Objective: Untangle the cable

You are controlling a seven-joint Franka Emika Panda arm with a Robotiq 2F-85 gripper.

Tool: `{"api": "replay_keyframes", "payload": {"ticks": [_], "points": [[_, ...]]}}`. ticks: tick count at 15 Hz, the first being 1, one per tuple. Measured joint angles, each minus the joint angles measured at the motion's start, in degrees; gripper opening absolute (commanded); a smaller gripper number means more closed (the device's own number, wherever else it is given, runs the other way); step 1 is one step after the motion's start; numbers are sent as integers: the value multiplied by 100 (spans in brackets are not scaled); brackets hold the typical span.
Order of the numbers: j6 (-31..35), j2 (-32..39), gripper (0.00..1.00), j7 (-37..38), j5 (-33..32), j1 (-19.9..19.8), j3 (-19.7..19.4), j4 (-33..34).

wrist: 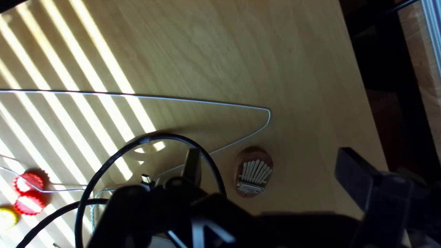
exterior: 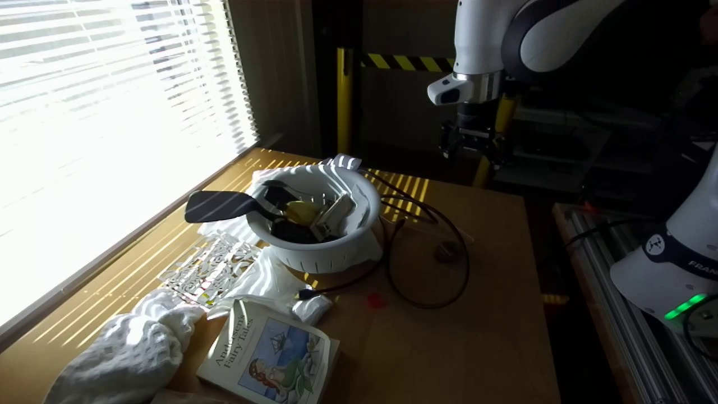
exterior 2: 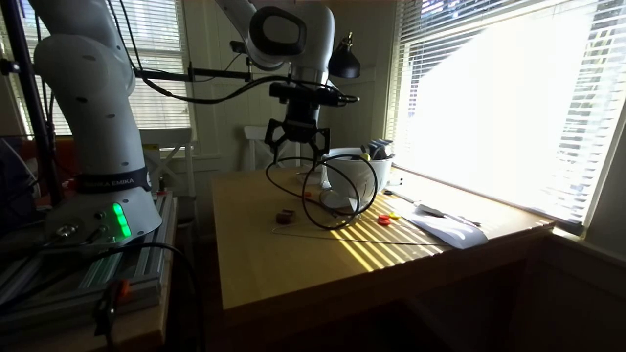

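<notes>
While the tool (exterior: 471, 156) hangs above the worktop (exterior 2: 259, 264), jaws spread wide, look just below it: there's the black cable (wrist: 149, 138), loops crossing over one another, off to one side of the tool. Lower, framed between those jaws in the wrist view, lies a small thumb piano (wrist: 254, 177)! Near that, a thin pale wire (wrist: 193, 100) bends round. Farther from the tool comes the white colander (exterior: 336, 256), black spatula (exterior: 221, 206) jutting out; farther again, the Andersen's Fairy Tales book (exterior: 269, 348), and beyond it a crumpled white cloth (exterior: 126, 348).
</notes>
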Motion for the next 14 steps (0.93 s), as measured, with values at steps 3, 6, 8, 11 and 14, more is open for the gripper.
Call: {"api": "replay_keyframes", "payload": {"ticks": [3, 6, 8, 11, 14], "points": [[0, 512, 100, -328, 154, -39, 61, 164], [0, 1107, 100, -896, 80, -126, 214, 522], [-9, 1437, 100, -964, 58, -172, 325, 774], [-18, 1656, 100, -973, 42, -190, 370, 952], [236, 1677, 100, -981, 56, -300, 502, 939]]}}
